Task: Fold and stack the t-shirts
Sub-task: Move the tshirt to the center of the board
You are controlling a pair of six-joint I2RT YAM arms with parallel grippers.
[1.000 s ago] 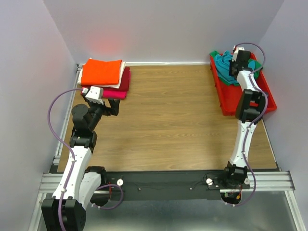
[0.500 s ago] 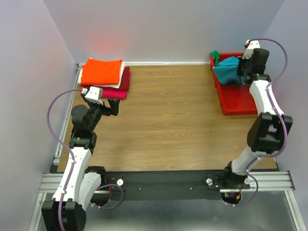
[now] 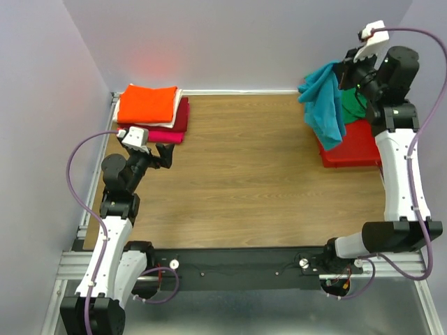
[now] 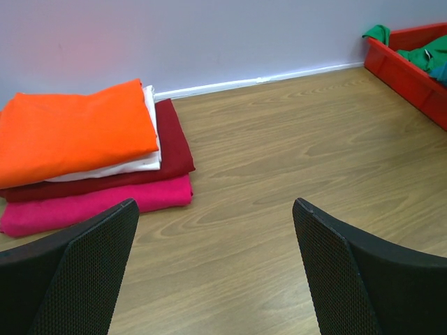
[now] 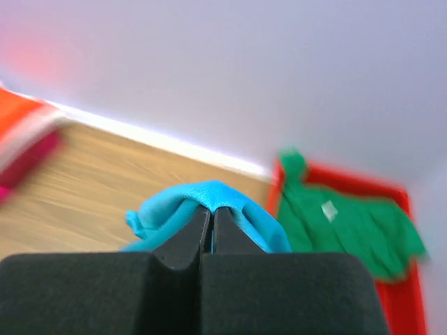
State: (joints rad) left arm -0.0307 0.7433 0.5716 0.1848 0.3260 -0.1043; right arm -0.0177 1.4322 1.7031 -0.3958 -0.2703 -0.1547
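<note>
One teal cotton t-shirt (image 3: 325,108) hangs pinched in the right claw (image 5: 211,222) at two o'clock, probably for spreading; left claw (image 4: 215,230) wide.

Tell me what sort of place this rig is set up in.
Most likely a robot test cell in a lab: a wooden table boxed in by bare walls, arms bolted to a metal rail, and a red bin and a folded stack of shirts.
</note>
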